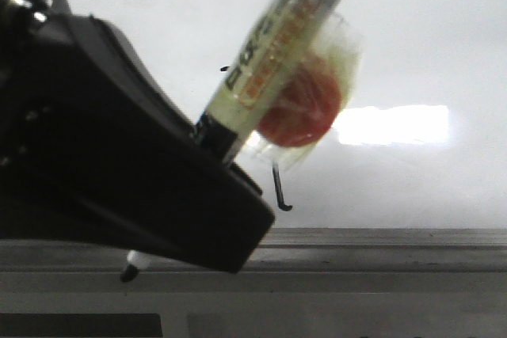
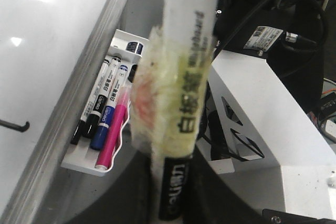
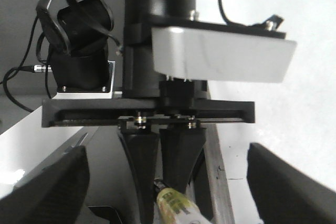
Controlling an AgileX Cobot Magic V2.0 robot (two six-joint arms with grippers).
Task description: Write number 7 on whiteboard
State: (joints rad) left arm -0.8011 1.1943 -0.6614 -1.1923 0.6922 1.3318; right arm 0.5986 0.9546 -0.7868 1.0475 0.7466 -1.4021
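Just beside the left gripper (image 1: 207,195), on the whiteboard (image 1: 412,53), only the hooked foot of the number 7 (image 1: 279,189) shows — the gripper is clamped on a marker (image 1: 273,61). The right gripper's fingers (image 3: 47,187) stand spread apart, holding nothing — a pen tray (image 2: 79,161) sits by the rail.

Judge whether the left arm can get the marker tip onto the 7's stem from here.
Probably yes. The left pincer is shut on the marker, whose tip hangs by the rail just below the board. The 7 ends its hooked stem close by, with nothing between them.
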